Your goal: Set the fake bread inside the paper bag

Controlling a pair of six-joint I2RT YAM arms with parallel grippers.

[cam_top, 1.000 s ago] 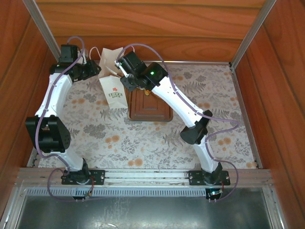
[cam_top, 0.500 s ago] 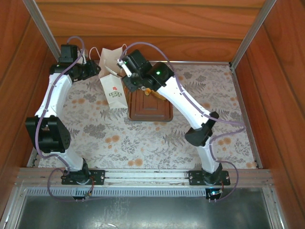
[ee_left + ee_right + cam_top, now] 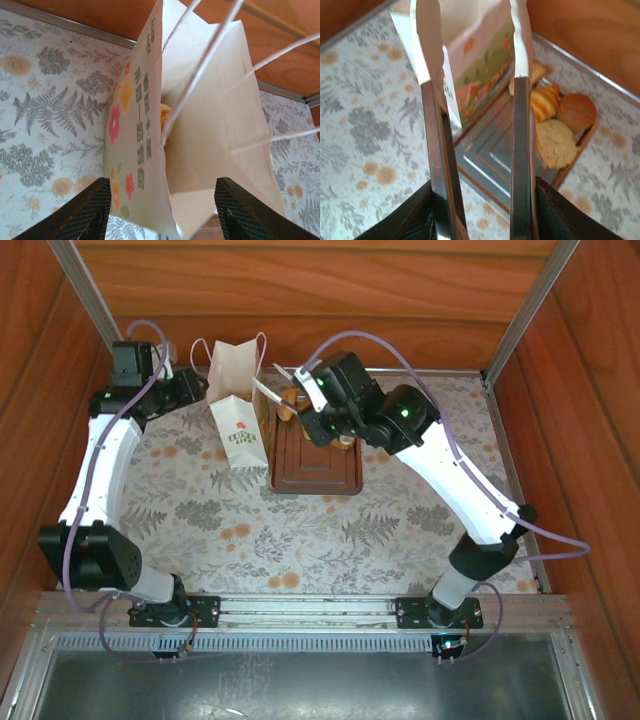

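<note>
The right gripper clasps the tongs, their 2 blades apart and empty above the tray. The fake bread sits at the tray's far end, just beside the paper bag, which the left gripper straddles, fingers spread. I'd lower squarely over 1 piece before squeezing.

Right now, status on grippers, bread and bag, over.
Left gripper open, straddling paper bag edge. Right gripper shut on tongs, tips empty. Fake bread on tray, one piece in bag. Nothing seen blocking.
</note>
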